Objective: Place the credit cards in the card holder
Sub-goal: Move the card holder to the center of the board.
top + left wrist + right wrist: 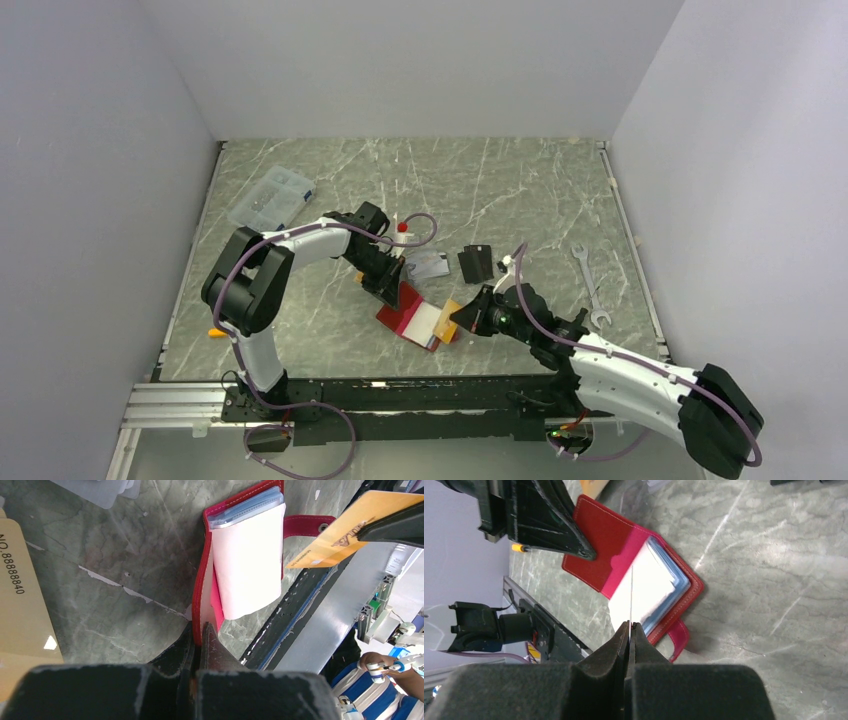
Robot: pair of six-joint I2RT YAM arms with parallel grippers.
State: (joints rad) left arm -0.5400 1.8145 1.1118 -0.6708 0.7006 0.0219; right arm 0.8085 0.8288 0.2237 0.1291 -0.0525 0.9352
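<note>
Two claws are engaged. My left claw point(196, 630) is clamped tight on the edge of the card holder's point(408, 308) red cover, pinning it open on the table point(500, 190) at the centre of the overhead frame. My right claw point(630, 628) is closed on a gold-orange credit card point(452, 318), seen edge-on in the right wrist view, its free edge over the holder's pale clear pockets point(247, 560). Other credit cards point(428, 266) lie just above the holder. A small black rectangle point(476, 262) sits right of them. A wrench point(590, 285) lies at mid-right, a clear plastic box point(272, 196) at upper left.
</note>
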